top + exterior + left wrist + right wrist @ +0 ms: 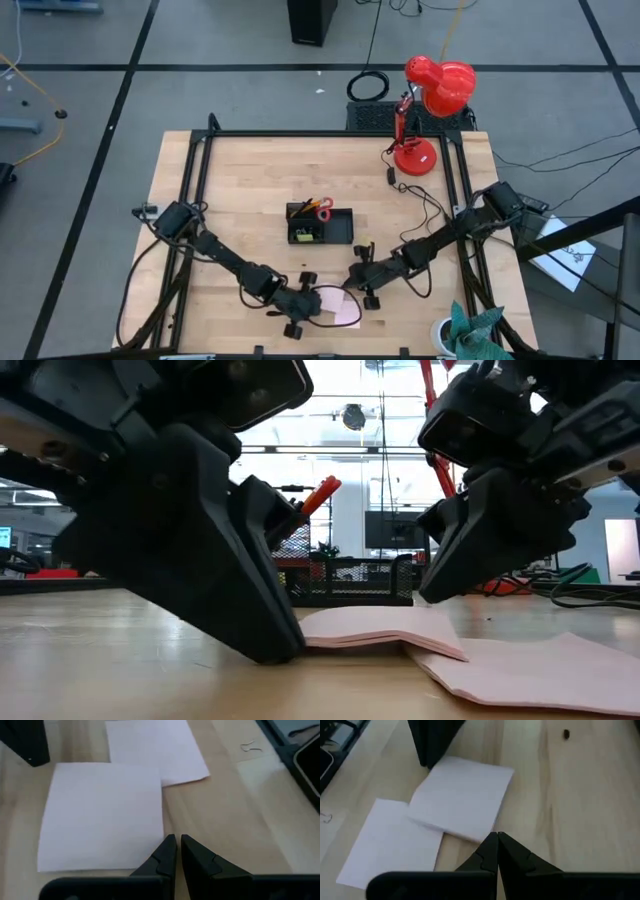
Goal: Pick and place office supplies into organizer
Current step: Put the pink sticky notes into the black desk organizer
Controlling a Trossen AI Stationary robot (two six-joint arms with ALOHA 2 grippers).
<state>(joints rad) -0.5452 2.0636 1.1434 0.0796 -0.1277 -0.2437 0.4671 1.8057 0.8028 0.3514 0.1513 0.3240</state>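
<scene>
A pale wooden counter sits on a grey floor crossed with dark tape lines, with a red desk lamp standing at its far right corner. Near the middle of the counter is the black organizer, and red scissor handles and an orange pencil stick up from one of its compartments. In the low view the organizer shows as a mesh box behind my arms.

Both my grippers are down at the near edge, on either side of a pink sticky-note pad. A loose pink sheet lies flat just beside the pad and touches its corner.

My left gripper is nearly closed, with only a thin slit between the fingertips. It is pressed to the counter right at the pad's edge, and in the low view its tip meets the pad where the top sheets lift slightly. I cannot tell whether it has pinched any paper; from my wrist the tips look to be just at the pad's border, not over it.

My right gripper is fully closed, fingertips together, holding nothing. It hangs just above the counter at the pad's opposite corner, close to the edge without clearly touching it. A small dark speck lies on the wood well apart from the pad.
</scene>
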